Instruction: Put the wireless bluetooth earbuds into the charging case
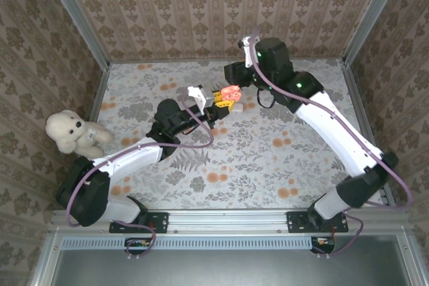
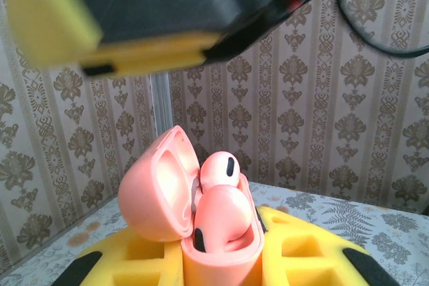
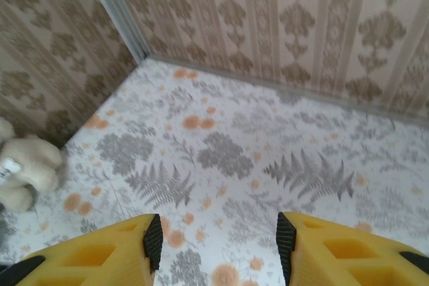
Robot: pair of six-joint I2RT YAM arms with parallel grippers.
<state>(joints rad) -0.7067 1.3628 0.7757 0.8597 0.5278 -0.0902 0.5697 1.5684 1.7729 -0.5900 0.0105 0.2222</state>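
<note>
**Mia:** Is there room to move on the desk (image 1: 268, 165)?

**Ben:** Lots. The flowery desk is bare in front and on the right. Papered walls (image 1: 201, 11) shut it in at the back and on both sides. A metal rail (image 1: 221, 222) runs along the near edge, where the arms are bolted.

**Mia:** Where is the charging case (image 2: 218, 262)?

**Ben:** Near the middle of the desk, a bit toward the back. The left hand (image 1: 226, 104) pinches it from both sides between its yellow fingers (image 2: 301, 259). The lid (image 2: 157, 192) is flipped open toward the back.

**Mia:** And the earbuds?

**Ben:** Two pink-orange earbuds sit inside the open case. One (image 2: 221, 216) is in front. The other (image 2: 220, 169) is behind it and pokes up higher.

**Mia:** What about the right hand (image 3: 218, 246)?

**Ben:** Its yellow fingers (image 3: 100, 259) are spread apart and hold nothing. Between them you see just flowery desk. From the left wrist it looks like a dark, blurry block hanging just above the case, close but not touching it.

**Mia:** Is anything in the way?

**Ben:** A white teddy bear (image 1: 72, 132) sits by the left wall, well apart from the case. The two arms meet over one spot, so the hands are crowded there.
</note>
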